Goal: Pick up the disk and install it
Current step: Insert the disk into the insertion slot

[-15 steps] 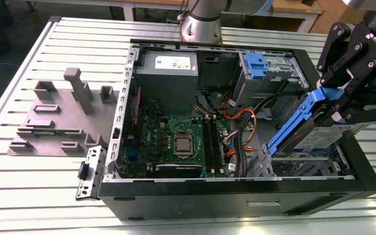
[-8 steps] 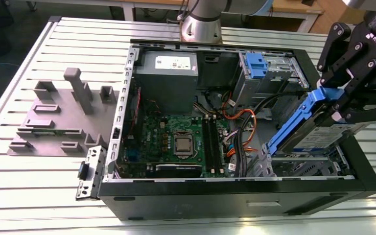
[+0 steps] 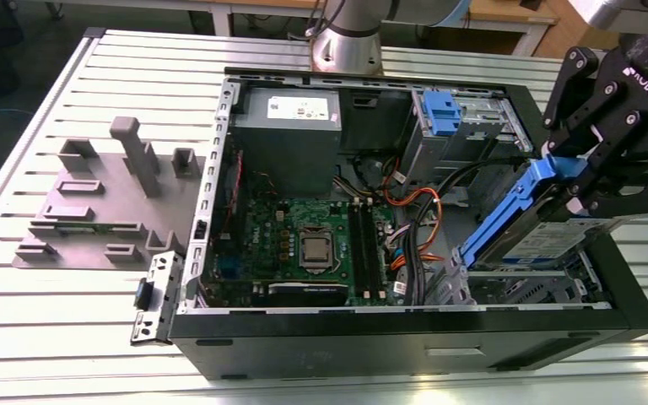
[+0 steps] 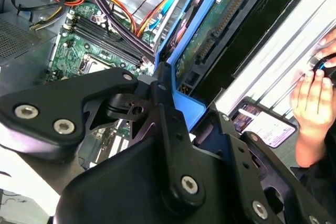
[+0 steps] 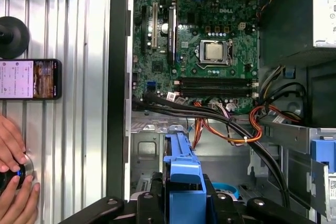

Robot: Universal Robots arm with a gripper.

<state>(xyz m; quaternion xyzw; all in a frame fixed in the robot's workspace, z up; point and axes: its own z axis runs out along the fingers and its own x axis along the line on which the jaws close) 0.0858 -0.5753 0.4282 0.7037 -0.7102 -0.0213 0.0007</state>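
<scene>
Pinching the disk (image 3: 543, 240) by its blue frame, the gripper (image 3: 580, 187) holds it tilted over the drive bay (image 3: 526, 291) in the open computer case (image 3: 414, 325), so, I think, it must be levelled with the bay and kept off the cables (image 3: 412, 201).

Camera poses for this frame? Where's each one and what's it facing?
Exterior view: off the arm, above, looking down into the open computer case; arm column and pincer clamped on the tilted disk.
First wrist view: on the wrist, facing the motherboard; pincer links, disk's blue frame.
Second wrist view: on the wrist, close along the pincer and disk.
Shared: both wrist views catch the motherboard and a person's hand.
</scene>
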